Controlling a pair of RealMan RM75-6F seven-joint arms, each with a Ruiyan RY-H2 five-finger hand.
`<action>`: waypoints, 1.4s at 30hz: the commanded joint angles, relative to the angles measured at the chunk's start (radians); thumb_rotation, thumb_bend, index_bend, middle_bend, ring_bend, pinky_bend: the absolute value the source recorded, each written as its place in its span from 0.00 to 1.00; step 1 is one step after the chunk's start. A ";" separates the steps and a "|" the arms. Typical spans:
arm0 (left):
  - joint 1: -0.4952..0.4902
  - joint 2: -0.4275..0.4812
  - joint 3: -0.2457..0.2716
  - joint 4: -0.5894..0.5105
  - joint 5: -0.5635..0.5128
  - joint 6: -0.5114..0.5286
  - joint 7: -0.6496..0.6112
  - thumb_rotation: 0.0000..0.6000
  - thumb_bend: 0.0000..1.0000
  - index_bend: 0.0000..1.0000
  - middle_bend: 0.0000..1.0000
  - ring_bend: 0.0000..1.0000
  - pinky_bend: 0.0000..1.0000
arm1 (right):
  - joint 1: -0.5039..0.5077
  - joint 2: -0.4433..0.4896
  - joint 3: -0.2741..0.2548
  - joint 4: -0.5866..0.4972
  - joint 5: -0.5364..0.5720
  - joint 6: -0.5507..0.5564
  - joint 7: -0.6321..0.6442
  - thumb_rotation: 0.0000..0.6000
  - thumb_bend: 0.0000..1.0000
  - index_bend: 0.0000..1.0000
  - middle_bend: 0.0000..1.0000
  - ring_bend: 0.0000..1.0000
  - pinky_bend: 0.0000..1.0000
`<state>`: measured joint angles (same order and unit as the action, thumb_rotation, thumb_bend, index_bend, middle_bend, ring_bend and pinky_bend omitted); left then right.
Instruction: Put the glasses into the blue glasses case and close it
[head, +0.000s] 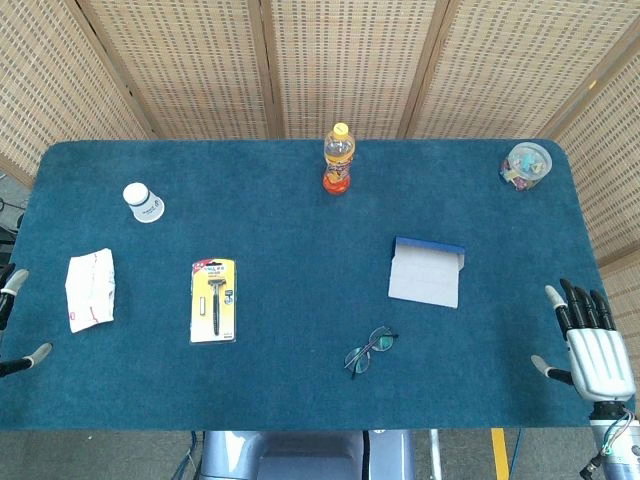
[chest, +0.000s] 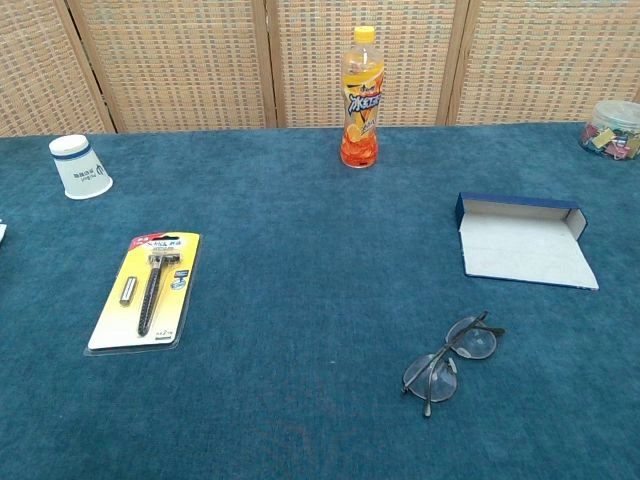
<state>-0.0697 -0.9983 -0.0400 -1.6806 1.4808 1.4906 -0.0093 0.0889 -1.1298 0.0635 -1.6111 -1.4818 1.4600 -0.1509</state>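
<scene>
The glasses (head: 369, 351) (chest: 451, 354) lie folded on the blue cloth near the table's front edge, right of centre. Behind them the blue glasses case (head: 427, 271) (chest: 524, 240) lies open, its pale inside facing up. My right hand (head: 592, 344) hangs at the table's right front corner, fingers spread and holding nothing, well right of the glasses. Only the fingertips (head: 12, 283) of my left hand (head: 18, 320) show at the left edge, apart and holding nothing. Neither hand appears in the chest view.
An orange drink bottle (head: 338, 159) (chest: 362, 97) stands at the back centre. A white paper cup (head: 144, 202) (chest: 79, 166) and a crumpled white packet (head: 90, 288) lie at the left. A razor in yellow packaging (head: 213, 299) (chest: 146, 289) lies left of centre. A plastic jar (head: 526, 165) (chest: 612, 128) sits back right.
</scene>
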 joint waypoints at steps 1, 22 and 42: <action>0.000 0.002 -0.001 -0.001 0.000 0.000 -0.004 1.00 0.00 0.00 0.00 0.00 0.00 | 0.003 0.001 -0.001 0.001 0.000 -0.005 -0.009 1.00 0.00 0.00 0.00 0.00 0.00; 0.000 0.009 -0.009 -0.005 -0.014 -0.001 -0.012 1.00 0.00 0.00 0.00 0.00 0.00 | 0.322 -0.083 -0.042 0.088 -0.374 -0.244 0.167 1.00 0.23 0.34 0.00 0.00 0.00; -0.019 0.008 -0.021 -0.012 -0.055 -0.045 0.009 1.00 0.00 0.00 0.00 0.00 0.00 | 0.447 -0.267 -0.044 0.142 -0.257 -0.480 -0.078 1.00 0.34 0.38 0.00 0.00 0.00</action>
<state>-0.0889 -0.9905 -0.0612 -1.6920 1.4257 1.4464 -0.0003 0.5259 -1.3836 0.0207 -1.4709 -1.7517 0.9963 -0.2125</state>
